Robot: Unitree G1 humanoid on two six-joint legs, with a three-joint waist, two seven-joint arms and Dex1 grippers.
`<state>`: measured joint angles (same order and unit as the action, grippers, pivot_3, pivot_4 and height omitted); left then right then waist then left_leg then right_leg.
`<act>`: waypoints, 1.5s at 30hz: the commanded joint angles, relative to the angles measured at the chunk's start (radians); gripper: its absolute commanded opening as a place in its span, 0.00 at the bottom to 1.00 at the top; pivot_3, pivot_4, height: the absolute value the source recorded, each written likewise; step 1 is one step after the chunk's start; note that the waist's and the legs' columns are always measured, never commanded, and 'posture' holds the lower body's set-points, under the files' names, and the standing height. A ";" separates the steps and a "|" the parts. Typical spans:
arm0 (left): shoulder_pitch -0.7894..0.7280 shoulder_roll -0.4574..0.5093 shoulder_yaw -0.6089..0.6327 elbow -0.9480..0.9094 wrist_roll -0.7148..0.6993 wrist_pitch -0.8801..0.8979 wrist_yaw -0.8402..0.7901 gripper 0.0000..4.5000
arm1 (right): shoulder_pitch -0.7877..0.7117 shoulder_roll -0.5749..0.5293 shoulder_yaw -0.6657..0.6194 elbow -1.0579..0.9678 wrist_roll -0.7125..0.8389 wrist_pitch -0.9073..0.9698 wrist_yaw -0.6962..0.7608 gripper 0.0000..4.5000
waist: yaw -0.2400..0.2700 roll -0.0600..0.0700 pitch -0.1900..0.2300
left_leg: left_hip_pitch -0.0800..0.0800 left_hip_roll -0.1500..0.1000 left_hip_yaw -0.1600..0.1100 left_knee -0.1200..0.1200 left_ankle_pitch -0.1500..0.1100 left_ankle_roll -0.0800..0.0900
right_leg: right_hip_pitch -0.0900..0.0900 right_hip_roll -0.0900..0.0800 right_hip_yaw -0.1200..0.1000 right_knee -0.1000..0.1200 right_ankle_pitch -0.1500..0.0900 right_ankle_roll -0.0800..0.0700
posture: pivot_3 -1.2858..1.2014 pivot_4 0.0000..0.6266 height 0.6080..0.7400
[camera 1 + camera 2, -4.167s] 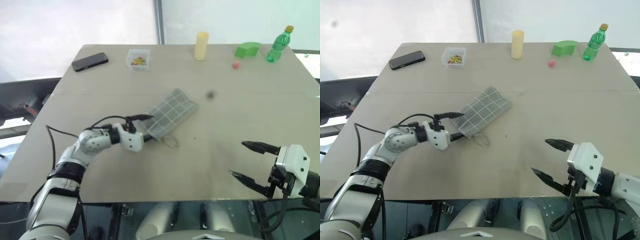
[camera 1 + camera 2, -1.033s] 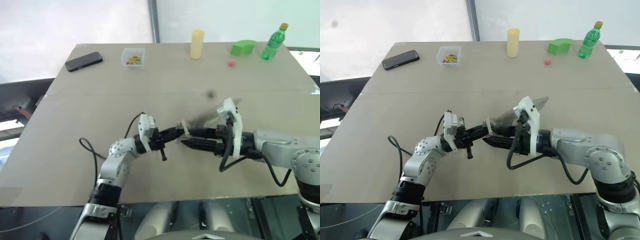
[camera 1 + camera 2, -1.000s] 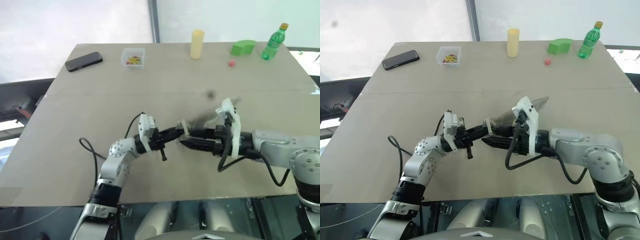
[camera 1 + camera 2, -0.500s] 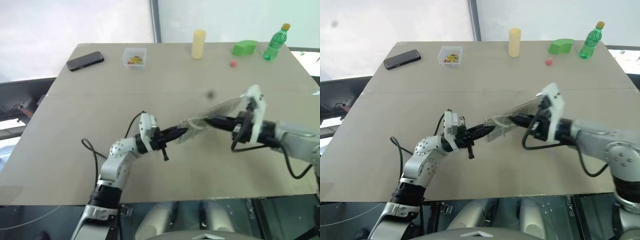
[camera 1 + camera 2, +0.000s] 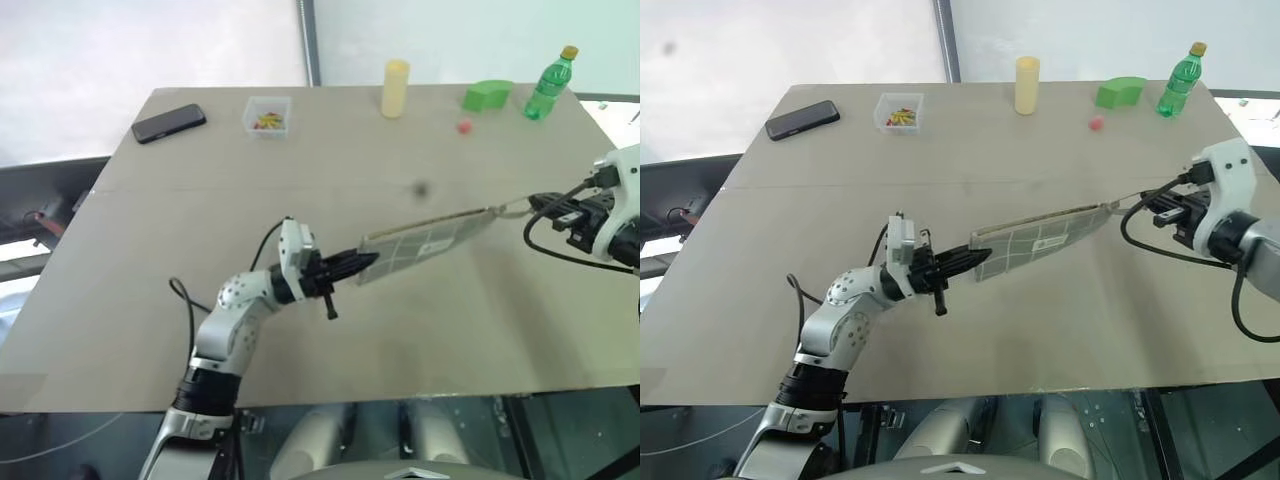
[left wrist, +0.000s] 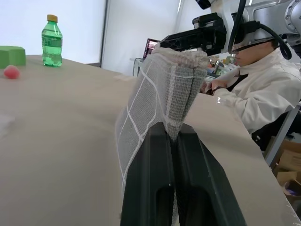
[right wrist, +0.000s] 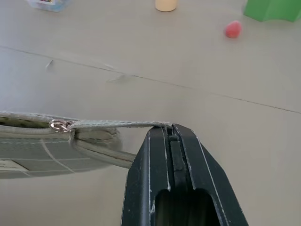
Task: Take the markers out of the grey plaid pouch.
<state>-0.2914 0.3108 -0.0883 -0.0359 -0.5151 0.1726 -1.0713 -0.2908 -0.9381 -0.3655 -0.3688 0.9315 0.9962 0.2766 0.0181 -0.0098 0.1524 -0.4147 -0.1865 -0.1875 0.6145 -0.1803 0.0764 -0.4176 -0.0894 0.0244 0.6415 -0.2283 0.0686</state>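
Grey plaid pouch (image 5: 425, 238) hung taut: our left gripper (image 5: 365, 262) clamped its end, right gripper (image 5: 533, 206), at three o'clock, probably pinched the cord; next, free the markers.

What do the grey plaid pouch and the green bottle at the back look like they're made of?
Grey plaid pouch: soft woven fabric, matte; the weave and pale grid lines show, and it creases where pinched. Green bottle: likely clear-tinted plastic, glossy, with a yellow cap.

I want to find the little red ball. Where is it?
Look at the far edge of the table, on the robot's right. The small red ball lies between the yellow cylinder and the green bottle, just before a green block; nothing else there is round and red.
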 commanded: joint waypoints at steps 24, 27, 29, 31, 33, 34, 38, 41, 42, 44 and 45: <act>0.000 -0.064 -0.013 0.163 0.071 -0.226 -0.051 0.00 | 0.318 0.022 -0.221 -0.297 -0.079 -0.086 0.185 0.63 | 0.019 0.000 0.000 | 0.000 0.000 0.000 0.000 0.000 0.000 | 0.000 0.000 0.000 0.000 0.000 0.000 | 0.52 0.24 1.00; -0.026 -0.072 -0.013 0.207 0.081 -0.247 -0.066 0.00 | 0.352 0.051 -0.368 -0.343 0.050 -0.074 0.188 0.63 | 0.025 0.000 0.000 | 0.000 0.000 0.000 0.001 0.000 0.000 | 0.000 0.000 0.000 0.000 0.000 0.000 | 0.52 0.24 1.00; -0.046 -0.078 -0.013 0.237 0.087 -0.265 -0.078 0.00 | 0.319 0.063 -0.435 -0.347 0.231 -0.065 0.125 0.63 | 0.025 0.000 0.000 | 0.000 0.000 0.000 0.001 0.000 0.000 | 0.001 0.000 0.000 0.000 0.000 0.000 | 0.52 0.24 1.00; -0.068 -0.085 -0.018 0.268 0.092 -0.290 -0.097 0.00 | 0.252 0.045 -0.380 -0.372 0.388 -0.074 0.022 0.58 | 0.020 0.000 0.000 | 0.001 0.000 0.000 0.001 0.000 0.000 | 0.001 0.000 0.000 0.000 0.000 0.000 | 0.52 0.24 1.00; -0.084 -0.094 -0.019 0.291 0.094 -0.307 -0.109 0.00 | 0.191 0.034 -0.268 -0.395 0.430 -0.072 -0.047 0.46 | 0.015 0.000 0.000 | 0.001 0.001 0.002 0.001 0.000 0.000 | 0.001 0.000 0.000 0.000 0.000 0.001 | 0.52 0.24 1.00; -0.088 -0.099 -0.018 0.299 0.094 -0.313 -0.114 0.00 | 0.160 0.036 -0.201 -0.406 0.422 -0.067 -0.063 0.37 | 0.014 0.000 0.000 | 0.001 0.002 0.002 0.001 0.000 0.000 | 0.001 -0.001 0.000 0.000 0.000 0.001 | 0.52 0.24 1.00; -0.096 -0.110 -0.023 0.316 0.099 -0.339 -0.131 0.00 | 0.049 0.055 0.047 -0.399 0.323 -0.055 -0.101 0.01 | 0.014 0.000 0.000 | 0.000 0.002 0.002 0.001 0.000 0.000 | 0.000 -0.001 -0.002 0.000 0.001 0.001 | 0.52 0.24 1.00; -0.084 -0.114 -0.026 0.301 0.094 -0.343 -0.132 0.00 | -0.007 0.077 0.177 -0.361 0.229 -0.058 -0.095 0.01 | 0.019 0.000 0.000 | -0.001 0.002 0.002 0.001 0.000 0.000 | 0.000 -0.001 -0.002 -0.001 0.001 0.001 | 0.52 0.24 1.00; -0.077 -0.114 -0.028 0.291 0.091 -0.343 -0.133 0.00 | -0.017 0.076 0.210 -0.350 0.198 -0.056 -0.085 0.01 | 0.021 0.000 0.000 | -0.001 0.001 0.002 0.001 0.000 0.001 | 0.000 -0.002 -0.002 -0.001 0.001 0.001 | 0.52 0.24 1.00; -0.062 -0.116 -0.028 0.269 0.077 -0.333 -0.137 0.00 | -0.023 0.067 0.261 -0.339 0.137 -0.051 -0.058 0.01 | 0.023 0.000 0.000 | -0.001 0.001 0.002 0.001 0.000 0.001 | 0.000 -0.002 -0.002 -0.001 0.001 0.001 | 0.52 0.24 1.00; -0.046 -0.116 -0.031 0.244 0.058 -0.317 -0.148 0.00 | -0.022 0.056 0.279 -0.337 0.112 -0.047 -0.043 0.01 | 0.022 0.000 0.000 | -0.001 0.001 0.002 0.001 0.000 0.001 | 0.000 -0.002 -0.002 -0.002 0.001 0.001 | 0.52 0.24 1.00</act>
<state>-0.3446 0.2030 -0.1187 0.2675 -0.4242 -0.1451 -1.2038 -0.3000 -0.8636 -0.0892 -0.6938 1.0771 0.9548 0.2135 0.0405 -0.0099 0.1523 -0.4156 -0.1862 -0.1854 0.6155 -0.1806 0.0772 -0.4178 -0.0916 0.0226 0.6398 -0.2274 0.0697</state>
